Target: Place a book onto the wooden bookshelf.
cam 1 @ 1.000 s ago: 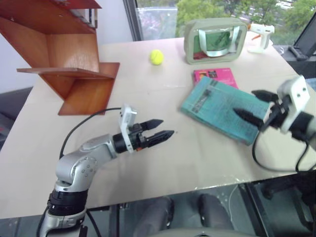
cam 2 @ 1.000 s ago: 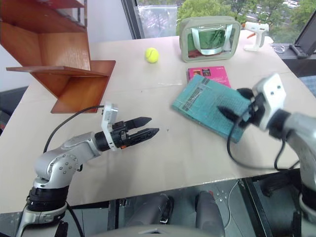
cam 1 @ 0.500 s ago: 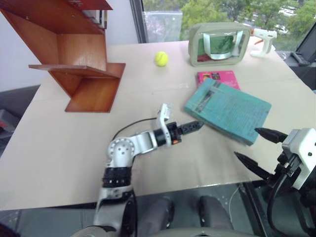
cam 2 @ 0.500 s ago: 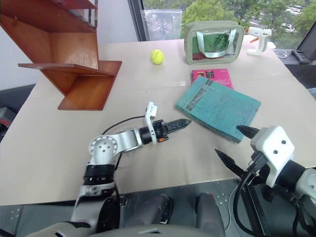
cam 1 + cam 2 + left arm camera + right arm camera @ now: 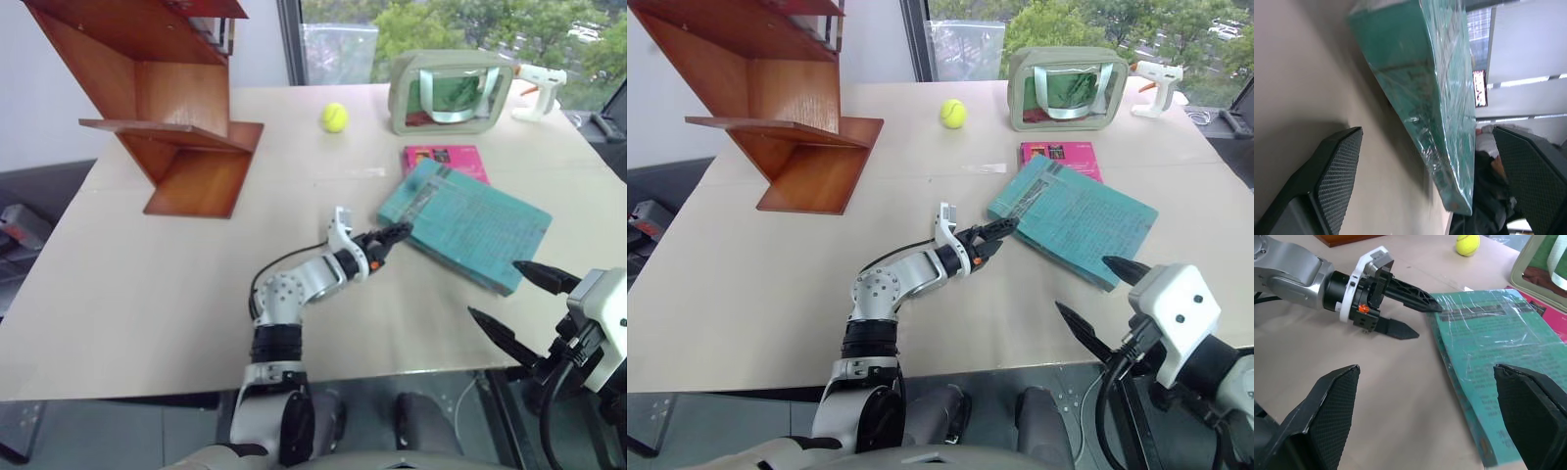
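Your wooden bookshelf [image 5: 167, 108] is cut off by the upper left edge of the head views, so you see just its lower slanted boards and one flat ledge, standing on the table's [image 5: 147, 294] far left corner. What sits on its top board is too small to make out.

Your left gripper [image 5: 993, 234] reaches in at the near left corner of the book [image 5: 465, 223]. Its jaws are spread: in the right wrist view one finger [image 5: 1413, 295] lies over the corner of the cover and the other sits low over the table, short of the book's edge. You cannot tell whether the upper finger actually touches the book. The book lies flat on the table, right of centre, wrapped in shiny film.

Just behind it, a pink book [image 5: 446, 159] lies partly tucked under the teal cover. Farther back you have a tennis ball [image 5: 334, 117], a beige case with a green window [image 5: 451, 90] and a white glue gun [image 5: 544, 80].

Your right gripper [image 5: 509, 305] hangs off the table's near right edge, fingers wide apart and empty, close to the book's near right corner.
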### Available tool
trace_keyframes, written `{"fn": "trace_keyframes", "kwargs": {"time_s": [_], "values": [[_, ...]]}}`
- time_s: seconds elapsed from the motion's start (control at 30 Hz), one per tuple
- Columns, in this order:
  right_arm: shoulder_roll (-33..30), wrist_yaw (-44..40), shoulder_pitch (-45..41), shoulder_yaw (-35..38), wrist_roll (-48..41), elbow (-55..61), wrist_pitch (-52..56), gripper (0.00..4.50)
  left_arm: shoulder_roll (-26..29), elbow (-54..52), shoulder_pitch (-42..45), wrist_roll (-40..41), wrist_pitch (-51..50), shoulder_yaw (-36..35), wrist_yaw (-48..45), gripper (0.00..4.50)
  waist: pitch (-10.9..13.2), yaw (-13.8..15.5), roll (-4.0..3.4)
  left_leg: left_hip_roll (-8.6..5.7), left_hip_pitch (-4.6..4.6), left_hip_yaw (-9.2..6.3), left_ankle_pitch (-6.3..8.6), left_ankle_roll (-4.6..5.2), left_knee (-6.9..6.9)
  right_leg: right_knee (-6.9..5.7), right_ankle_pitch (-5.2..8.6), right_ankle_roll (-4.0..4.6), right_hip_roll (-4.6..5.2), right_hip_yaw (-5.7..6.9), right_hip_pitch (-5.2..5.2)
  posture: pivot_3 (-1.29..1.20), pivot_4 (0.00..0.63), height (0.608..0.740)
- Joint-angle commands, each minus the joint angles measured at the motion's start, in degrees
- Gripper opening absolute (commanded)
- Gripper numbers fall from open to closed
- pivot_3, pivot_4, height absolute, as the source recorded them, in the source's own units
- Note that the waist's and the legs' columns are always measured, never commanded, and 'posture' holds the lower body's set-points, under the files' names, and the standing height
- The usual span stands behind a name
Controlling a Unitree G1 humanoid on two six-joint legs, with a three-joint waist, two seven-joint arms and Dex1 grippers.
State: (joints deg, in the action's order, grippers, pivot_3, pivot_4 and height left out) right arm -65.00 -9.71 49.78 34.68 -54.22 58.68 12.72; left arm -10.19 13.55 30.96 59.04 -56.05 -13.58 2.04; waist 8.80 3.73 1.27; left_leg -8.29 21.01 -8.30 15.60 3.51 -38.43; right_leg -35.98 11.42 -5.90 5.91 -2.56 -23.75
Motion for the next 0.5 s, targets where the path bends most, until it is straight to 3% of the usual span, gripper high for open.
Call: {"fn": "trace_keyframes", "kwargs": {"time_s": [0.03,0.23,0.37,0.5], "values": [[-1.34,2.34,0.43,1.46,-0.01,1.32,-3.16,4.47,-7.12,6.86,6.54,-1.96,6.27,-0.94,2.55,4.5,-0.11,-0.04,0.01,0.05,-0.31,0.0,0.02,0.01,0.09,0.15,0.01,-0.01,0.01,0.04,0.29,0.0,0.15,0.74],[-2.43,7.92,-3.96,-3.01,-2.1,1.32,-3.7,4.47,-6.41,7.64,8.83,0.71,7.95,2.02,0.06,4.5,-0.19,-0.31,-0.08,0.46,-0.45,0.02,0.04,0.01,0.08,0.4,0.13,0.13,0.07,0.28,0.94,0.0,0.15,0.74],[0.33,12.7,-12.07,-8.79,-1.42,0.49,2.62,4.47,-5.6,5.51,9.73,1.83,7.89,3.78,-2.33,4.5,-0.21,-0.17,-0.12,0.5,-0.43,0.03,0.03,0.0,0.07,0.4,0.13,0.13,0.1,0.33,0.93,0.0,0.15,0.74],[5.13,17.37,-25.13,-13.85,-3.81,-4.52,7.58,4.47,-2.92,3.0,11.19,0.76,7.62,6.26,-6.03,4.5,0.07,0.12,0.18,0.39,0.06,0.06,-0.1,-0.18,0.03,0.33,-0.18,0.01,0.02,0.43,0.13,0.0,0.15,0.74]]}}
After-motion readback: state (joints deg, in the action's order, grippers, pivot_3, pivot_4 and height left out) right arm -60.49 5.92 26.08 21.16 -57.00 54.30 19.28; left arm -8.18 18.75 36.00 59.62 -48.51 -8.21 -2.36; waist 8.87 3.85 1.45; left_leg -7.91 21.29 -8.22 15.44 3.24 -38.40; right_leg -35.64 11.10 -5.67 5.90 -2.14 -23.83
